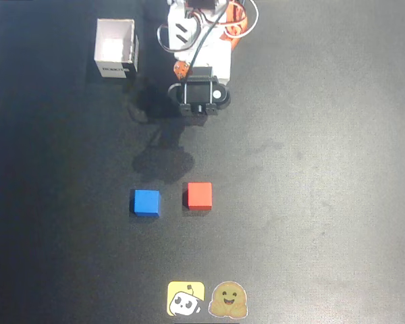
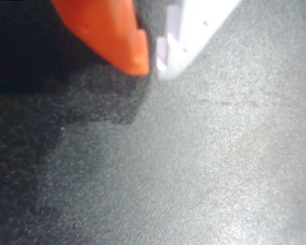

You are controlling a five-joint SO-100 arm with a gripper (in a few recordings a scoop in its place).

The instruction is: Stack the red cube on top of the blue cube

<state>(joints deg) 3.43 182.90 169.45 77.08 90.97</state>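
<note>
The red cube (image 1: 200,195) lies on the black table, just right of the blue cube (image 1: 146,202), with a narrow gap between them. Both sit flat and apart from the arm. The arm is folded at the far edge, and its black wrist (image 1: 200,98) hangs well behind the cubes. In the wrist view my gripper (image 2: 152,64) is shut: the orange finger (image 2: 112,30) and the white finger (image 2: 194,30) meet at their tips with nothing between them, close above the bare mat.
A white open box (image 1: 116,48) stands at the far left beside the arm's base (image 1: 202,34). Two stickers (image 1: 206,299) lie at the near edge. Black mat (image 1: 324,169) stretches around the cubes.
</note>
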